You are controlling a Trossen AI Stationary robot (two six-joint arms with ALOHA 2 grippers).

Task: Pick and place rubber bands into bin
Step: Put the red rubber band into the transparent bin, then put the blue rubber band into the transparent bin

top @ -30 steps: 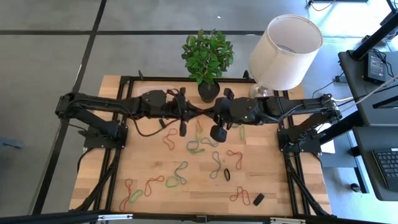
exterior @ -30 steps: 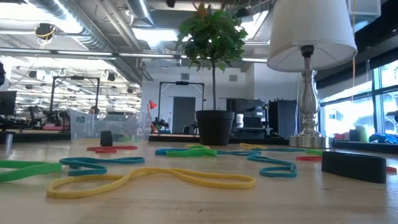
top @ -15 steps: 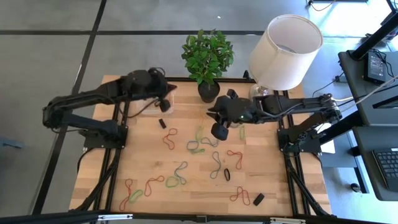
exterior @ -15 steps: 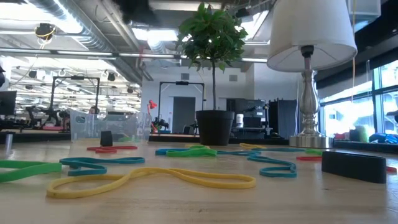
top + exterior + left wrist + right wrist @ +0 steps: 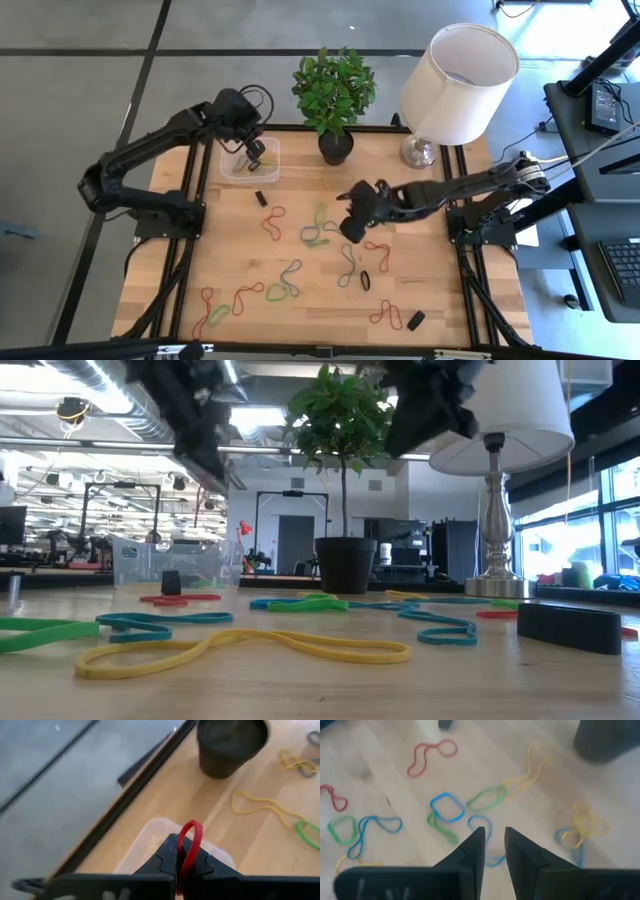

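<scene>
Many coloured rubber bands (image 5: 315,237) lie spread over the wooden table, also in the right wrist view (image 5: 447,805). The clear bin (image 5: 236,172) stands at the far left of the table, beside the black plant pot. My left gripper (image 5: 256,155) hovers over the bin (image 5: 145,840), shut on a red rubber band (image 5: 192,832). My right gripper (image 5: 350,228) hangs above the bands in the table's middle, open (image 5: 494,837), touching nothing; a blue band (image 5: 481,822) lies below its fingertips. My left gripper pinches the red rubber band between its two fingers (image 5: 167,852). A narrow loop of the band (image 5: 194,827) sticks out past the fingertips, lifted clear above the bin. How much of the band lies back between the fingers is hidden by them.
The black plant pot (image 5: 336,147) and the lamp (image 5: 455,85) stand along the far edge. Small black blocks lie near the bin (image 5: 262,198) and at the near right (image 5: 415,320), and a black ring (image 5: 365,280) lies among the bands.
My left gripper has swung from the table's middle toward the far left and now hangs over the bin with the red band. My right gripper has moved a little toward the near edge and down. Both arms have dropped into the top of the low view.
</scene>
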